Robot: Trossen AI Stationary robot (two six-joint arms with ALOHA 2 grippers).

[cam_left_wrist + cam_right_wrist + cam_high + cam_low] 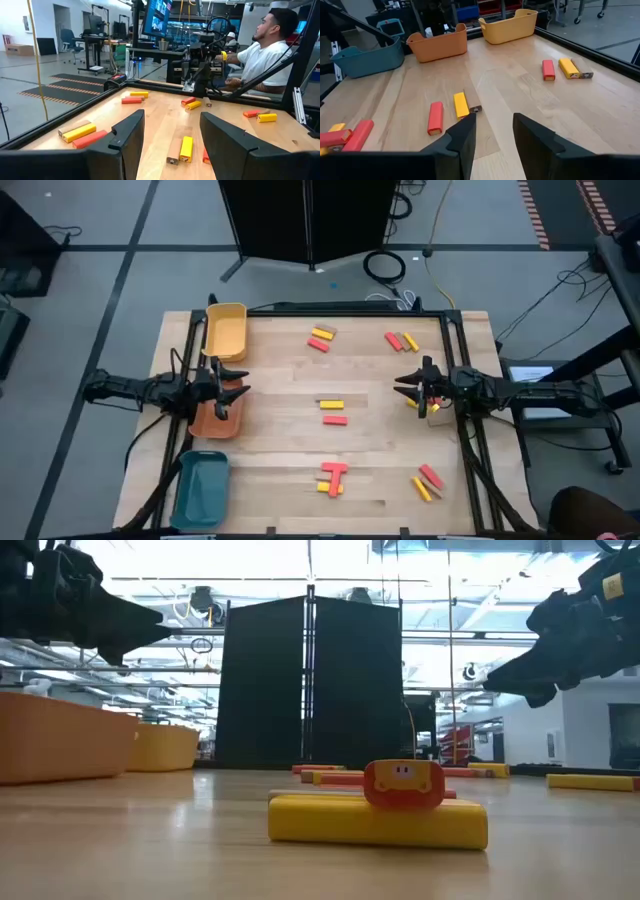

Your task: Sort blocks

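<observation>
Yellow block (378, 822) in middle of low view; left wrist shows person (260, 55).

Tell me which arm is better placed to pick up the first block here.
Probably the right. The right gripper hovers open over the table's right side with blocks directly beneath its wrist. The left gripper, also open, hangs above the orange tray, farther from any block.
</observation>
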